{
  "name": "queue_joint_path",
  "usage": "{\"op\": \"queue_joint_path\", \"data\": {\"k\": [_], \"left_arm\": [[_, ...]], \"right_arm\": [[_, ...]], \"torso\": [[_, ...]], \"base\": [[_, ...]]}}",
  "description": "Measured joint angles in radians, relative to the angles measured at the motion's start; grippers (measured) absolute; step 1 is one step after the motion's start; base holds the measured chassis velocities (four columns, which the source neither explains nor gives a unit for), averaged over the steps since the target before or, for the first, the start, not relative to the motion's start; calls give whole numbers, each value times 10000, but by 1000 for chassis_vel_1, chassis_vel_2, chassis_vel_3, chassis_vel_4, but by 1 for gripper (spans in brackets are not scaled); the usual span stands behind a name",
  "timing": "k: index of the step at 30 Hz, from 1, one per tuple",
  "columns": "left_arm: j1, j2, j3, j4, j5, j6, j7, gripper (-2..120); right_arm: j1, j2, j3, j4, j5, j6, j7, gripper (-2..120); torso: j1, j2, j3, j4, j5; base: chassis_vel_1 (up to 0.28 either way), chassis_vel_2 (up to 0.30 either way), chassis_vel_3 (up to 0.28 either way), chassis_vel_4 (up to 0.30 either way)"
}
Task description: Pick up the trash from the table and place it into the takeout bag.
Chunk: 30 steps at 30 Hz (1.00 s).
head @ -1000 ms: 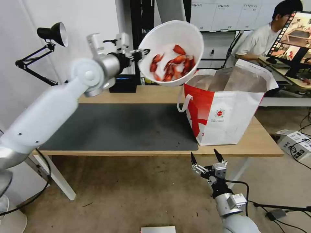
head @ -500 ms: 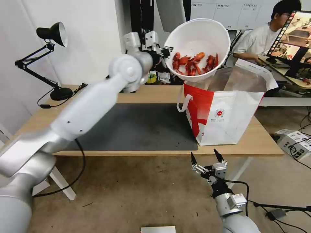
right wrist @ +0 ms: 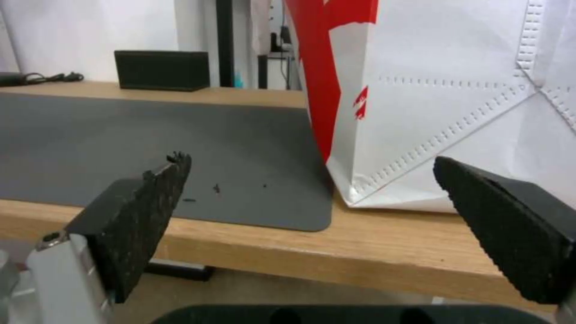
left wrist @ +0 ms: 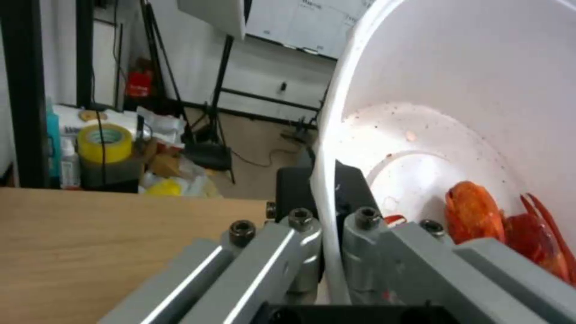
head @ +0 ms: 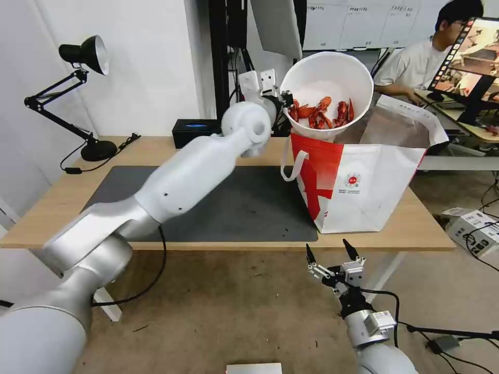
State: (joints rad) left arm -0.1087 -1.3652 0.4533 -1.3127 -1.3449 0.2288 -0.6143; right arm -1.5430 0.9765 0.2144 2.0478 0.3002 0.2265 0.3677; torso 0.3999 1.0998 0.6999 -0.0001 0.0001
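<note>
The trash in hand is a white round bowl [head: 327, 88] holding red crayfish shells [head: 322, 113]. My left gripper [head: 285, 98] is shut on its rim, and the bowl hangs tilted over the open mouth of the red-and-white takeout bag [head: 358, 176], its lower rim just above the bag's near edge. In the left wrist view the bowl [left wrist: 456, 112] rim sits pinched in my left gripper [left wrist: 331, 220], with shells [left wrist: 480, 216] inside. The bag stands on the right end of the wooden table [head: 405, 228]. My right gripper [head: 329, 255] waits open in front of the table's front edge, facing the bag [right wrist: 444, 90].
A dark grey mat [head: 249, 208] covers the table's middle, with a few crumbs near its front right corner. A black box [head: 196, 132] and a black desk lamp [head: 86, 93] stand at the back. A person sits at another desk beyond the bag.
My left arm has swung the bowl to the right and lowered it, from above the table's back to over the bag's mouth. The right arm has stayed still.
</note>
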Motion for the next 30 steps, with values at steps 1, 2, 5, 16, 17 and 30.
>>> {"op": "queue_joint_path", "data": {"k": [1, 2, 5, 16, 17, 30], "left_arm": [[29, 38, 82, -81, 159, -42, 10, 0], [29, 38, 82, -81, 159, -42, 10, 0], [85, 104, 238, -263, 471, -118, 20, 0], [-66, 134, 942, -469, 1635, -171, -12, 0], [-129, 145, 1041, -452, 1816, -144, -23, 0], [-195, 727, 1753, -936, 2999, 63, 771, 0]], "right_arm": [[0, 0, 0, 0, 0, 0, 0, 100], [0, 0, 0, 0, 0, 0, 0, 100], [0, 0, 0, 0, 0, 0, 0, 100], [0, 0, 0, 0, 0, 0, 0, 100], [0, 0, 0, 0, 0, 0, 0, 100], [0, 0, 0, 0, 0, 0, 0, 100]], "torso": [[0, 0, 0, 1, 0], [0, 0, 0, 1, 0], [0, 0, 0, 3, -1], [0, 0, 0, 1, -1], [0, 0, 0, 1, -1], [0, 0, 0, 2, -2]], "base": [[0, 0, 0, 0], [0, 0, 0, 0], [0, 0, 0, 0], [0, 0, 0, 0], [0, 0, 0, 0], [0, 0, 0, 0]]}}
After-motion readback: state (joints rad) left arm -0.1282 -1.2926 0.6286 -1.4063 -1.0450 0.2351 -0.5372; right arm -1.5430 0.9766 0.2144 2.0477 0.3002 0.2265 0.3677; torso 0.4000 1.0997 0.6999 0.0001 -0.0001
